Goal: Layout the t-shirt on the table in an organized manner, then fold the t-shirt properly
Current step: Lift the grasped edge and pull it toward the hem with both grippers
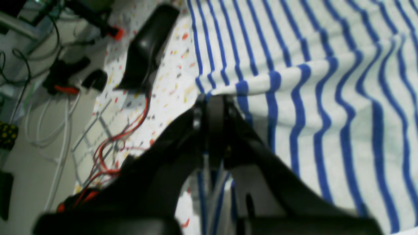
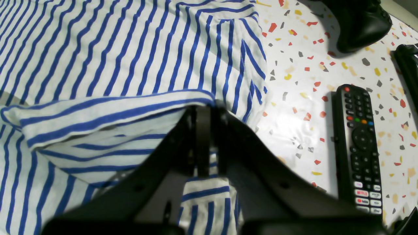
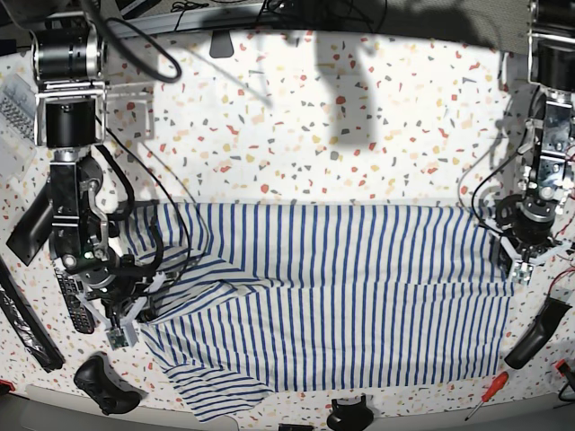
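left gripper [image 1: 212, 107] blurred up close, t-shirt [image 3: 323, 296] hem cut off in both wrist views

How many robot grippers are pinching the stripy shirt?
2. The right gripper is shut on the t-shirt at its bunched end, near the remote control. The left gripper is shut on the shirt's opposite, flatter edge.

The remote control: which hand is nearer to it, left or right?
Right. The right hand grips the t-shirt just beside the remote control; the left hand holds the shirt's opposite edge, far across.
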You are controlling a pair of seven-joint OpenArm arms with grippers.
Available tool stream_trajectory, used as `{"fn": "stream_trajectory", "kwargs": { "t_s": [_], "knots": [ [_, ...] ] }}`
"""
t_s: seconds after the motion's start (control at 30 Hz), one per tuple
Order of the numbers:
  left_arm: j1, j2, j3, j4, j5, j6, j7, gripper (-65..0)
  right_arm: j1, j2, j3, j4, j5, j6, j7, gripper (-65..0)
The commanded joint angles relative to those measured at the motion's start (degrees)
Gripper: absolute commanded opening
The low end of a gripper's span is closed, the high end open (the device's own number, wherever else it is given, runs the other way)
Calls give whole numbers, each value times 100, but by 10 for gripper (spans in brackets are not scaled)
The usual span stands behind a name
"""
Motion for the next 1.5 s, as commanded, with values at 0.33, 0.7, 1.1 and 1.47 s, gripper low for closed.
{"fn": "stream_trajectory", "kwargs": {
  "t_s": [0.33, 0.7, 1.1, 1.47],
  "knots": [
    [-463, 33, -50, -1285, -584, 61, -669, -650, 190, 61, 33, 85, 13, -48, 262, -650],
    [-518, 63, -50, -1331, -581, 55, -1034, -650, 789, 17, 31, -1344, 17, -39, 660, -650],
    [-501, 63, -50, -1331, -584, 55, -1034, -650, 1237, -413, 31, -2608, -127, -33, 1749, -650],
    [-501, 61, -50, -1331, -584, 55, -1034, -650, 1290, -723, 33, -2608, -1016, -442, 1937, -650]
  ]
}}
